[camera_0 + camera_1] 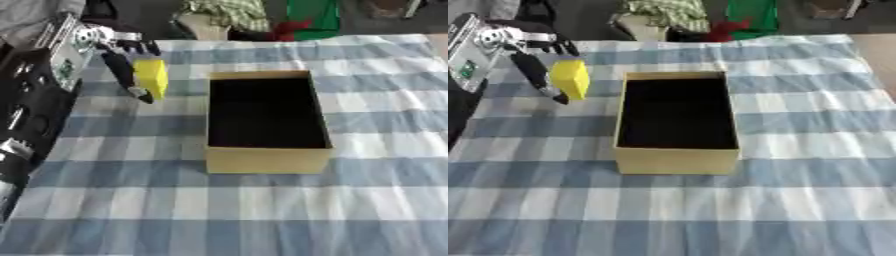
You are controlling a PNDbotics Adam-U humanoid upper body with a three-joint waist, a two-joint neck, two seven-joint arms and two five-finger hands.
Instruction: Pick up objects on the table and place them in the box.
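A yellow block [152, 76] hangs above the checked tablecloth, left of the box's far corner. My left hand [122, 56] is shut on it, fingers over its top and the thumb reaching down its left side. The open cardboard box [266, 158] stands in the middle of the table, its inside dark with nothing visible in it. My right hand shows in neither view.
The blue and white checked cloth [262, 215] covers the table. My left arm [35, 100] fills the left edge. Beyond the far table edge lie a green thing [756, 17], something red and a patterned cloth.
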